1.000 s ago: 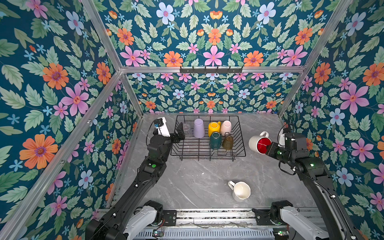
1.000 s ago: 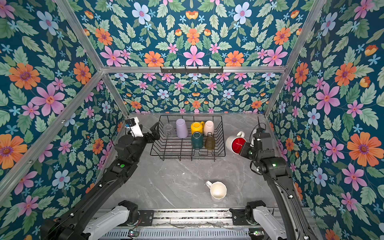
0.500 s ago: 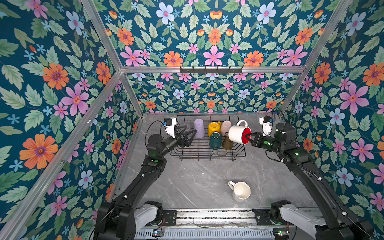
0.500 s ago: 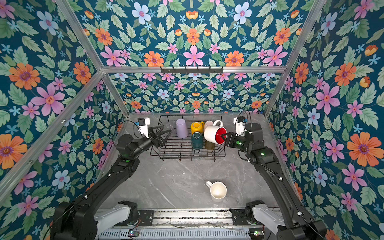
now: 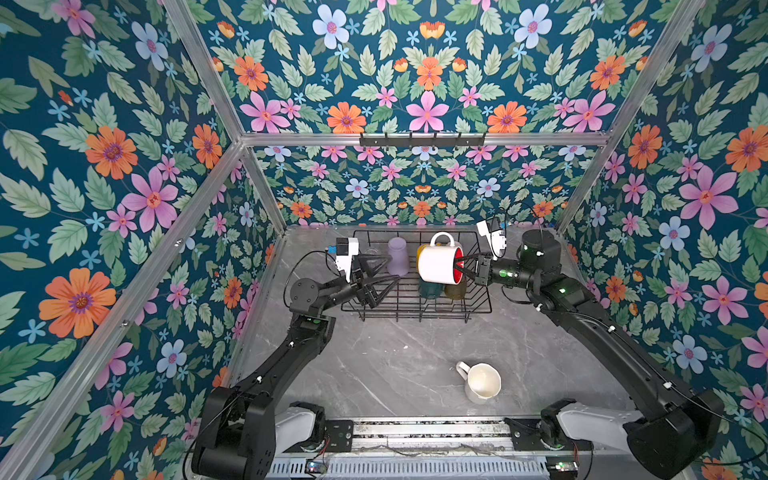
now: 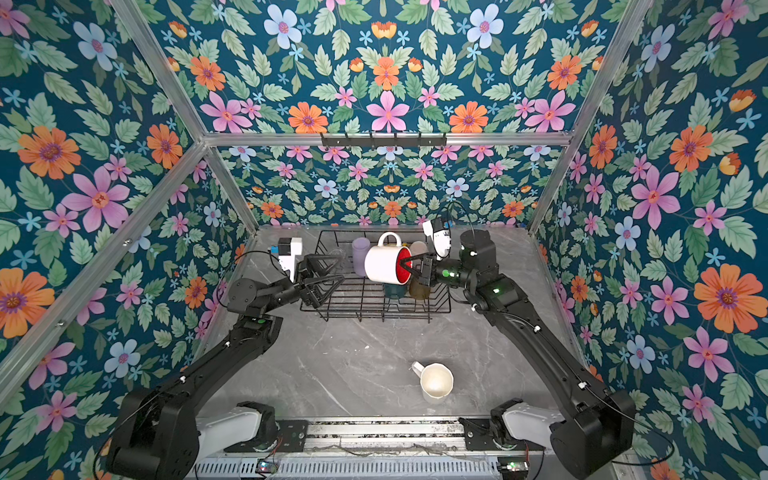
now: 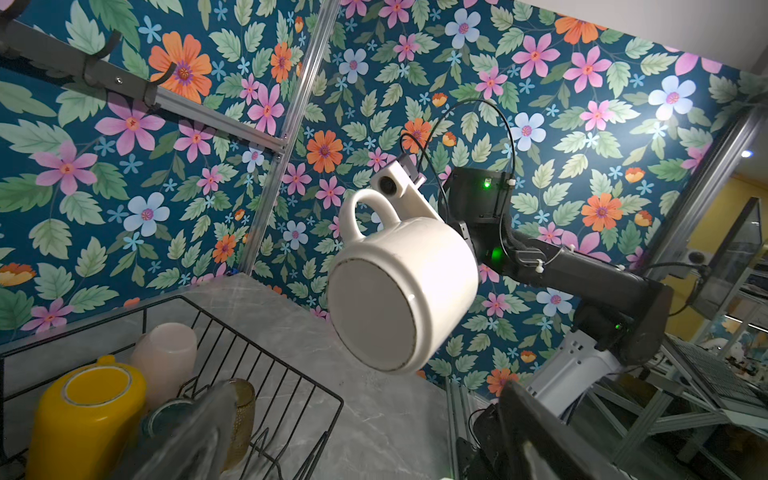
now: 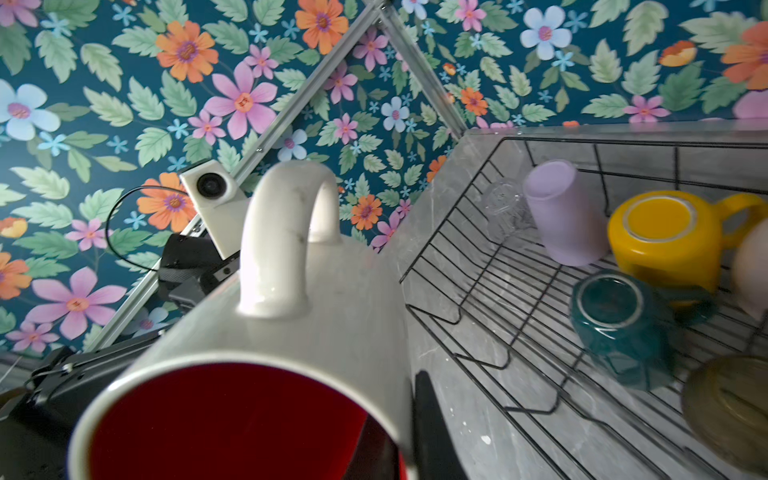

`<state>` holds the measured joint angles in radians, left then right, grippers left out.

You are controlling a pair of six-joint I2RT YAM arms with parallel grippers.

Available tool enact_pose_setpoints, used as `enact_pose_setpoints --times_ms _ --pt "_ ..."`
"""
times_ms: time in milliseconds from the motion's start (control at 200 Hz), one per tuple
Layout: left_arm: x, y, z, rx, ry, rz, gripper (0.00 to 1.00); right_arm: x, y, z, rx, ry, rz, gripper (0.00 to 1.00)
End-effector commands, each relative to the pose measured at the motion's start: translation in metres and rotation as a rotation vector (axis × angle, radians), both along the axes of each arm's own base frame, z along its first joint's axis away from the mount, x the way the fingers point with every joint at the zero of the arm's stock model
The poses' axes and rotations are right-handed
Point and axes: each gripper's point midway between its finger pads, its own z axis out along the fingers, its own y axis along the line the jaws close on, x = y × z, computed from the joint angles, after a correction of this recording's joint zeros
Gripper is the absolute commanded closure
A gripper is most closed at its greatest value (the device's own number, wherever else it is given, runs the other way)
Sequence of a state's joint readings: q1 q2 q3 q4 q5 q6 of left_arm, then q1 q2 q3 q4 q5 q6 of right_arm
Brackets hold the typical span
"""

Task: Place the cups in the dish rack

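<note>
Red-lined white mug [image 5: 437, 266], sideways, handle up

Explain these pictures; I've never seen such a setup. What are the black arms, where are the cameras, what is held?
Two robot arms work at a grey table inside flower-papered walls. Two pictures look down from overhead; two come from cameras on the arms' wrists. The right pincer is shut on the rim of a red-lined white mug, held sideways above the dish rack. The left pincer is open and empty near the rack. Several cups stand upside down in the rack; a white mug sits on the table.
</note>
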<state>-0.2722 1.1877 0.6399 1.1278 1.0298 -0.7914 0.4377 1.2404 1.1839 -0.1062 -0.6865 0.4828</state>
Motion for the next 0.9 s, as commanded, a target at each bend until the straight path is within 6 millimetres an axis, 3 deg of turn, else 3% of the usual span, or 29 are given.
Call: enact_pose_setpoints --times_ms 0,270,895 --pt "-0.015 -0.001 0.009 -0.014 -0.056 -0.06 0.01 -0.003 0.016 0.022 0.046 -0.096 0.072 1.0" --pt "-0.02 -0.001 0.01 -0.024 -0.044 -0.098 0.01 -0.011 0.045 0.03 0.065 -0.123 0.171 1.0" --pt "-0.027 -0.001 0.014 -0.011 -0.069 -0.106 0.01 -0.032 0.083 0.03 0.085 -0.125 0.334 1.0"
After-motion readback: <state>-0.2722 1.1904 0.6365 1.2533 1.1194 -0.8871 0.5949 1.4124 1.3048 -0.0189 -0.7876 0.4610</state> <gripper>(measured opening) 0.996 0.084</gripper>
